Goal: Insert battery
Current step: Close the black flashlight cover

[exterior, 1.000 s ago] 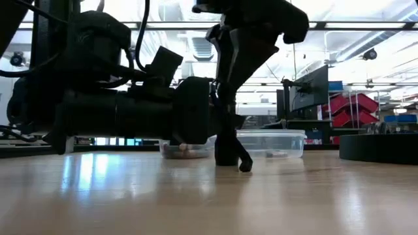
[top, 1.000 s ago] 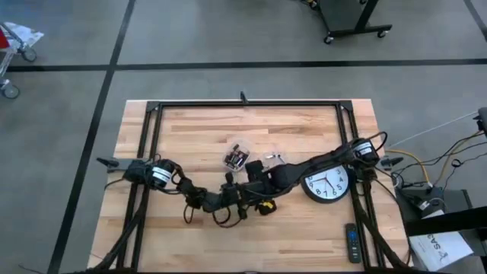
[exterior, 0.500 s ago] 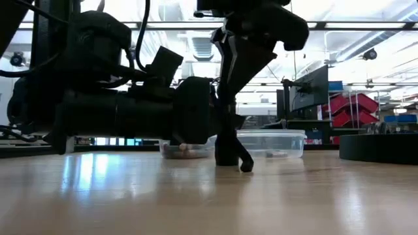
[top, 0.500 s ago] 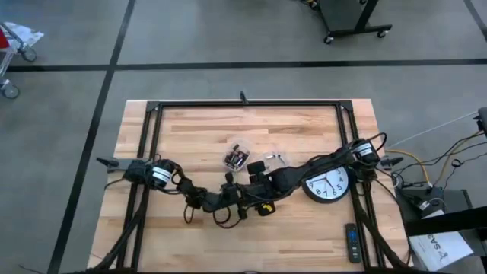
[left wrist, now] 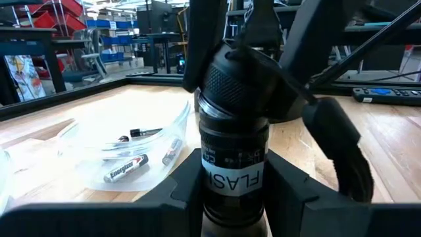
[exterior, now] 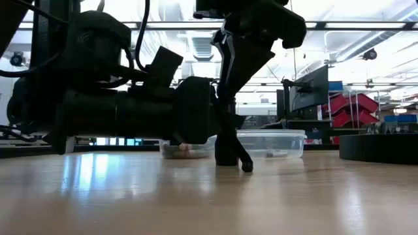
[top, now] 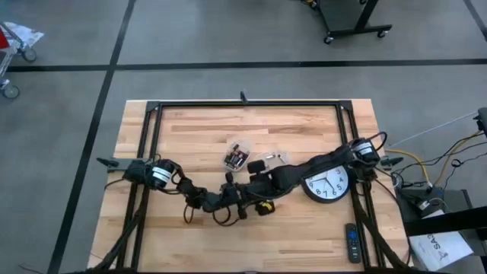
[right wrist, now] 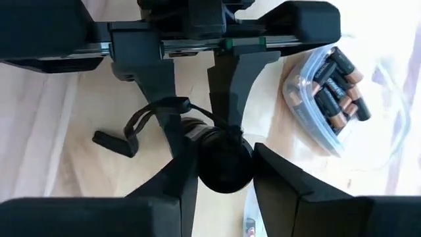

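Note:
At the table's middle my left gripper [left wrist: 233, 194] is shut on a black flashlight [left wrist: 233, 125] marked "FLASH", held upright just above the wood. My right gripper [right wrist: 223, 172] comes down from above and is shut on the flashlight's round top end. The flashlight's black wrist strap [right wrist: 125, 135] hangs from that end and reaches the table [exterior: 245, 166]. Loose batteries [right wrist: 332, 82] lie in a clear plastic tub [top: 237, 157] on the far side of the grippers; no gripper touches them. My left gripper pinches the flashlight's barrel [left wrist: 231, 176] between its two fingers, at the printed label. The fingers come level from the table's left and lie across the barrel. The flashlight is upright and lifted clear of the table. My right gripper pinches the flashlight's round end [right wrist: 223, 158] between its two fingers, one on each side. The fingers [exterior: 228, 111] point down, slanting in from the table's right, and lie along the flashlight.
A second clear tub [top: 272, 160] stands beside the battery tub. A black wall clock [top: 327, 185] lies face up to the right, and a remote [top: 351, 242] lies at the near right corner. A small yellow object [top: 265, 207] lies just near of the grippers.
My right gripper has shifted slightly toward the table's near edge while staying on the flashlight's end. The flashlight and my left gripper have kept their place.

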Tool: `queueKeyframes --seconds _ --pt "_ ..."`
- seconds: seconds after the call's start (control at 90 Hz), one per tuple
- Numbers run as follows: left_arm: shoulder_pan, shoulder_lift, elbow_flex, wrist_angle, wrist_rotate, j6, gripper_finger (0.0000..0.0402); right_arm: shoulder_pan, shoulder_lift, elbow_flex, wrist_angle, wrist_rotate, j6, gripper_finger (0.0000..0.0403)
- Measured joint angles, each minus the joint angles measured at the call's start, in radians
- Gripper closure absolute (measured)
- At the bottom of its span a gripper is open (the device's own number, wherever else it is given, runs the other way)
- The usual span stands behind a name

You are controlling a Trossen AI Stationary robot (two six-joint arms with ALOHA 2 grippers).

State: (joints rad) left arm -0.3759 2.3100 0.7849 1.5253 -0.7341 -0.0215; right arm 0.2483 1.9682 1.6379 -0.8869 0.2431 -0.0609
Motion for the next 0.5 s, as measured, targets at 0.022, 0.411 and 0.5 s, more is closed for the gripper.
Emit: queueKeyframes --seconds 0.022,0.411,0.5 --pt "0.000 0.000 0.000 0.000 0.000 0.000 0.0308 -0.004 0.000 0.004 -0.005 -0.017 0.000 0.0303" --pt "0.000 0.000 0.000 -0.001 0.003 0.001 0.0308 -0.098 -0.001 0.013 -0.019 -0.280 0.001 0.0310" --pt "0.000 0.000 0.000 -0.001 0.003 0.001 0.0308 -0.115 -0.001 0.013 -0.021 -0.310 -0.009 0.0312"
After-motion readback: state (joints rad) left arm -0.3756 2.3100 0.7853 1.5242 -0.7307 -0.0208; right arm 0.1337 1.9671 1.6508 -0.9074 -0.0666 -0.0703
